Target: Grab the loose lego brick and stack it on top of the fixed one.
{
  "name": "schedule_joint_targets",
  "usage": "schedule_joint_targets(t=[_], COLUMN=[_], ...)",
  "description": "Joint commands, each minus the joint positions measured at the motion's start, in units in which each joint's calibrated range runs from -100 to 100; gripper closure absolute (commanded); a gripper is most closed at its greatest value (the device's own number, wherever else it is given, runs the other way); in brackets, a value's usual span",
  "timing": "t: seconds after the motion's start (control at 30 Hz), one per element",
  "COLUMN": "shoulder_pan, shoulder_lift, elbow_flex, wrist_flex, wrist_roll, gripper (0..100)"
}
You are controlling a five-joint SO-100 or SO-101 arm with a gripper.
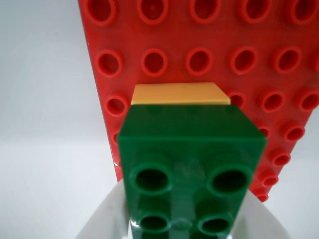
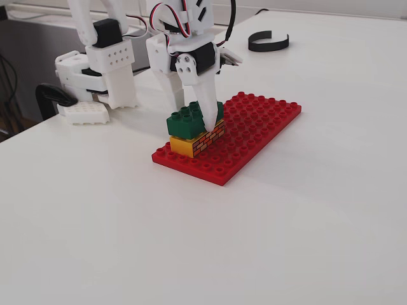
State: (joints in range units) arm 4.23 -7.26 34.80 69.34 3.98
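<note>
White surface [image 2: 127,241] carries a red baseplate [image 2: 254,136]. On its near-left corner in the fixed view, the yellow fixed brick [image 2: 194,143] bears the green loose brick [image 2: 187,121], which the white jaws grasp from both sides.

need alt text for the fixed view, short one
A white robot arm's gripper clasps a dark green lego brick sitting on top of a yellow brick with a brick-wall pattern, near one corner of a flat red studded baseplate on a white table. A black curved band lies behind.
</note>
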Motion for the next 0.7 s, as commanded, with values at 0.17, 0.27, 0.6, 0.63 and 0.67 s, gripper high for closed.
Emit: schedule_joint_targets(t=[0.17,0.27,0.6,0.63,0.67], shoulder_pan=[0.22,0.22,-1.04,-1.63,-2.52], shoulder_lift=[-0.70,-0.70,-1.54,-1.63,-1.71], elbow_flex=[1.39,1.39,1.21,0.76,0.49], wrist_flex=[-1.95,-1.95,-0.31,1.08,2.21], wrist_roll=[0.20,0.20,-0.21,-0.27,-0.32], gripper=[75,71,69,69,69])
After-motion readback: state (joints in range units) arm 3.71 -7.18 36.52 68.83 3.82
